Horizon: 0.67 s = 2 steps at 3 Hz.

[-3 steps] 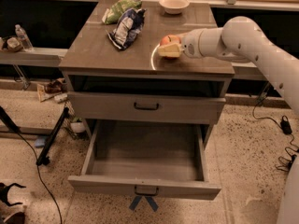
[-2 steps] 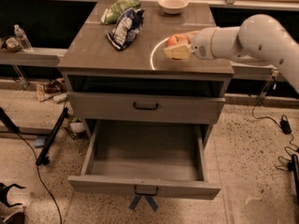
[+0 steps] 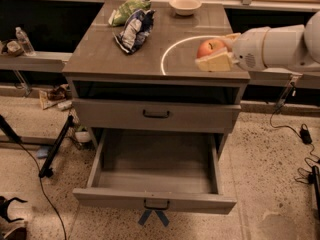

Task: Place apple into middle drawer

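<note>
In the camera view, the gripper (image 3: 213,52) is hanging over the right side of the cabinet top (image 3: 115,59), reaching in from the right. Its 2 cream fingers (image 3: 216,63) are closing around the apple (image 3: 209,47) and gripping it, 1 below and 1 behind. The apple is clear of the top. The middle drawer (image 3: 155,165) is standing pulled out at the bottom, well below the apple, showing its bare floor. Above it, the flat drawer front (image 3: 200,116) is sitting closed. A chip bag (image 3: 134,29), a green bag (image 3: 127,10) and a cream bowl (image 3: 185,5) are lying farther back on the top
</note>
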Motion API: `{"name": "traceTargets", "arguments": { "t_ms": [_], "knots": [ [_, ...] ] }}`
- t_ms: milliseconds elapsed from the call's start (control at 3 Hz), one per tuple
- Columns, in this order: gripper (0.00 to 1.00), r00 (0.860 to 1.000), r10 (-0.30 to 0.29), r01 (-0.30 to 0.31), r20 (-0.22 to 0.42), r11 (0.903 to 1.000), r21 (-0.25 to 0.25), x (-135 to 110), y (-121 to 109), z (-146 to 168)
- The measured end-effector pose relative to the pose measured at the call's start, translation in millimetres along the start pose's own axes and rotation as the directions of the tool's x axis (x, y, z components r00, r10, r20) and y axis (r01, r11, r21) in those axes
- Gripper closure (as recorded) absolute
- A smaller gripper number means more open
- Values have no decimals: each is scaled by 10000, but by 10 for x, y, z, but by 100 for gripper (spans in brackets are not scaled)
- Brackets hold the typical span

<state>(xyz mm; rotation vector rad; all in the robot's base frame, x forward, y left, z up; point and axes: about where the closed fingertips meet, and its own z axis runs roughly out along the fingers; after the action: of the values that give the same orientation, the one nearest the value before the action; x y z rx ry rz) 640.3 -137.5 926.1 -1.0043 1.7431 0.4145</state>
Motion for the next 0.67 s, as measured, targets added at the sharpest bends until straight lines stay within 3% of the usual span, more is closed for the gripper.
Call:
{"name": "traceTargets", "arguments": {
  "t_ms": [333, 667],
  "knots": [
    [100, 9998, 179, -181, -28, 9975, -677, 199, 544, -38],
    [100, 9997, 174, -185, -146, 9966, -807, 226, 572, -2]
  ]
}}
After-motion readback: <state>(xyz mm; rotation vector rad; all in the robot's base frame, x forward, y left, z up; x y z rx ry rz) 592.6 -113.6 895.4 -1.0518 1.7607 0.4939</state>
